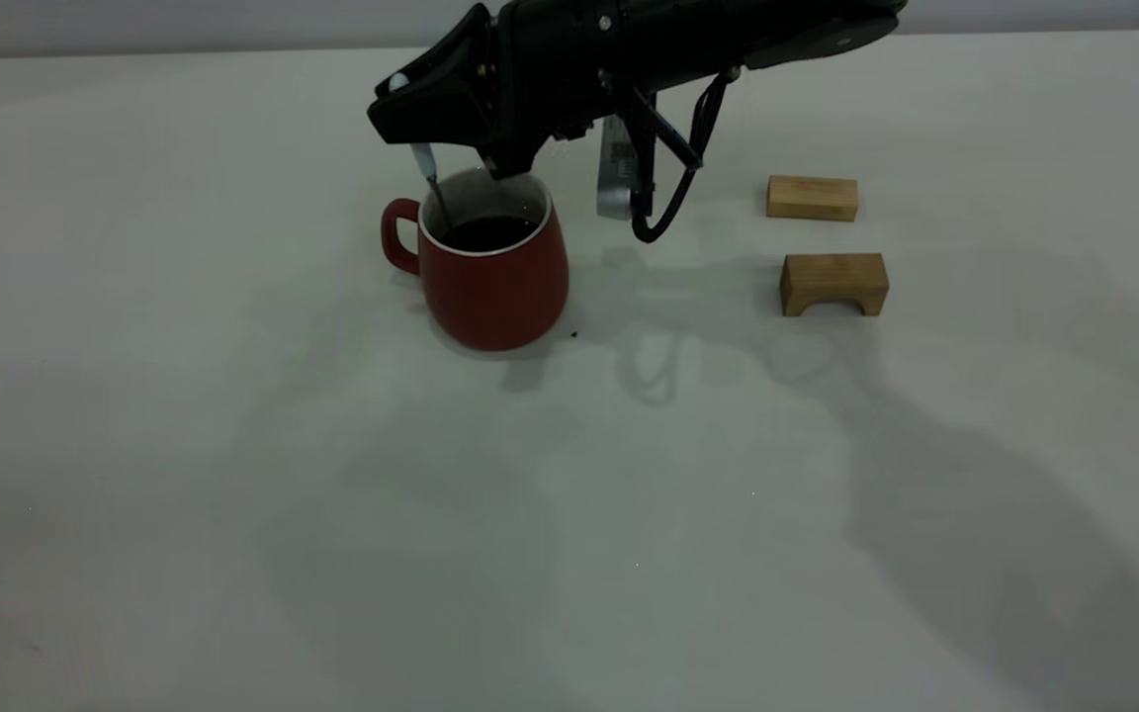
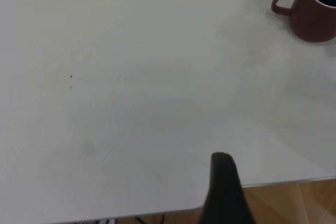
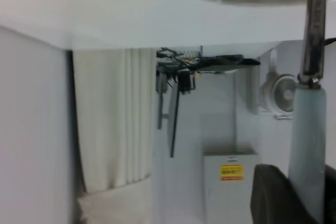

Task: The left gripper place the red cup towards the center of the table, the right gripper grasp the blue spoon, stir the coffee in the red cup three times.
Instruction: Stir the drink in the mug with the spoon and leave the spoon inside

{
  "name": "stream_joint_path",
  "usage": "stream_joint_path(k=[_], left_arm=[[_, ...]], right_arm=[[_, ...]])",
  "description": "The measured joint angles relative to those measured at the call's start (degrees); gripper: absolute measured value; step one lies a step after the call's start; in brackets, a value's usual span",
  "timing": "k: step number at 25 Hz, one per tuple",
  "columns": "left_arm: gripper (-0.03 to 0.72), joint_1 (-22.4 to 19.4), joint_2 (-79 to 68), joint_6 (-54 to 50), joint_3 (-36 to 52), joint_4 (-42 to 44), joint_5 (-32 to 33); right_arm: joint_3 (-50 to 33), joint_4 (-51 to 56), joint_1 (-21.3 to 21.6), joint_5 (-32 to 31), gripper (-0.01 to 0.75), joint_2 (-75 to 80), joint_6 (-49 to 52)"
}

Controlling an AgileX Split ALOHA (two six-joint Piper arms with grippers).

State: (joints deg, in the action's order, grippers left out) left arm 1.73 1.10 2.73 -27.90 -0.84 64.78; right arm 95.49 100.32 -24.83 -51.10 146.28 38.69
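1. Exterior view: the red cup (image 1: pixel 496 275) is standing upright on the table (image 1: pixel 233 494), toward the far middle, with its handle pointing to the view's left. The right gripper (image 1: pixel 431 124) is hanging directly above the cup's rim, its jaws closed on the pale handle of the blue spoon (image 1: pixel 428 178). The spoon is angling down into the coffee (image 1: pixel 488 232) near the handle-side wall. Two wooden blocks (image 1: pixel 812 197) are lying well apart from the cup on the right. The near and left parts of the tabletop are lying bare, giving wide room; the far edge is running close behind the arm.

2. Left wrist view: the left gripper (image 2: pixel 226 192) is showing only one dark finger, hanging over the table's near edge; its opening cannot be told. The cup (image 2: pixel 310 11) is sitting well apart from it. This view alone shows that edge.

3. Right wrist view: the spoon's metal neck and blue handle (image 3: pixel 310 129) are appearing close up, held against a dark finger (image 3: pixel 273 195). The cup's outline is blurred.
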Motion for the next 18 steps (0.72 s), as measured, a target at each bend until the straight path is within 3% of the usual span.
stream_joint_path(k=[6,11,14,18], left_arm=[[0.594,0.0,0.0,0.0,0.0,0.0,0.0],[0.594,0.0,0.0,0.0,0.0,0.0,0.0],[0.594,0.0,0.0,0.0,0.0,0.0,0.0],[0.594,0.0,0.0,0.0,0.0,0.0,0.0]], right_arm=[[0.0,-5.7,3.5,-0.3,0.143,0.1,3.2],[0.0,-6.7,3.3,-2.2,0.143,0.3,10.9],[0.1,-3.3,1.8,-4.0,0.143,0.3,7.7],[0.4,-0.1,1.2,-3.7,0.143,0.3,-4.8]])
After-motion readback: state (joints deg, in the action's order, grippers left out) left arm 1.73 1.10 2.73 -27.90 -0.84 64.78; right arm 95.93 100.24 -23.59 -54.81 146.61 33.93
